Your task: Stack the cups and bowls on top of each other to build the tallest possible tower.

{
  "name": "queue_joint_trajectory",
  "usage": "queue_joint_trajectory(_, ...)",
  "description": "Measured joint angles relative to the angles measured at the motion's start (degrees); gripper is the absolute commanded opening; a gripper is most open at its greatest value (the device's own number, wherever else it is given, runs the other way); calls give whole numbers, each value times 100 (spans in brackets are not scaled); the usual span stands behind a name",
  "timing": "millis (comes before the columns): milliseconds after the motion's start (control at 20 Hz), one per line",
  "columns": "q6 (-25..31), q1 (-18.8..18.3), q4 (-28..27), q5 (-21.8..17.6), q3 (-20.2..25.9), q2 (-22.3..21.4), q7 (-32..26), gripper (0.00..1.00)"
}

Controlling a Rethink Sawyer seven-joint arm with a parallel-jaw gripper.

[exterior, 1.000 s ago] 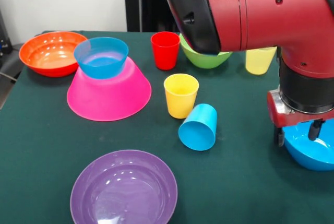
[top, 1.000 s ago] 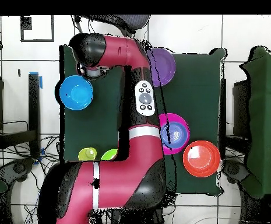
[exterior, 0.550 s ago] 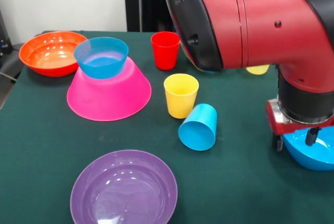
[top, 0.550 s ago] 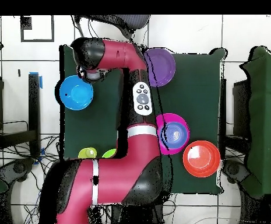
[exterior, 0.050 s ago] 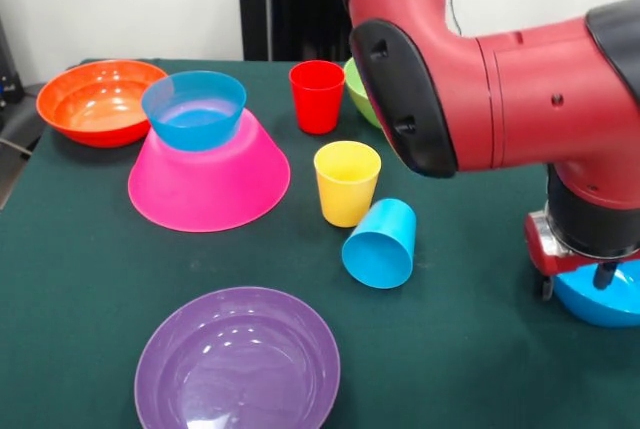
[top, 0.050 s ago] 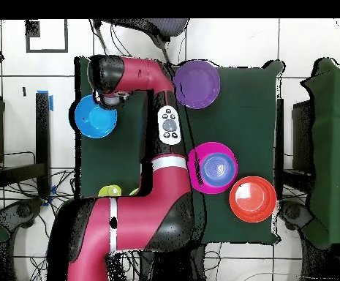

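At the lower right of the front view the gripper hangs over the rim of a medium blue bowl, 1 dark fingertip dipping inside the bowl and another just outside its left edge. Whether the jaws grip the rim or merely straddle it cannot be told. In the overhead view the same bowl sits at the left middle of the frame, partly under the arm's wrist.

The tower stands at the left centre of the front view: a large pink bowl upside down on the dark green desk, with a small blue bowl upright on top of it. An orange bowl sits upright just behind it at the upper left, not stacked.

A purple bowl lies upright at the bottom centre. Mid-frame, an opaque yellow cup stands upright; a blue cup lies on its side just beside it, its open mouth facing the camera. A red cup stands upright behind them, and a sliver of a green bowl shows beside the arm.
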Motion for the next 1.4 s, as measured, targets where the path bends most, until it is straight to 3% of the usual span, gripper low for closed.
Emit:
queue_joint_trajectory(550,0,116,-29,18,-28,273,150,100)
queue_joint_trajectory(1250,22,269,-808,39,-208,733,466,100)
queue_joint_trajectory(1300,33,276,-850,48,-224,744,506,0)
queue_joint_trajectory(1400,166,293,-967,194,-228,717,537,0)
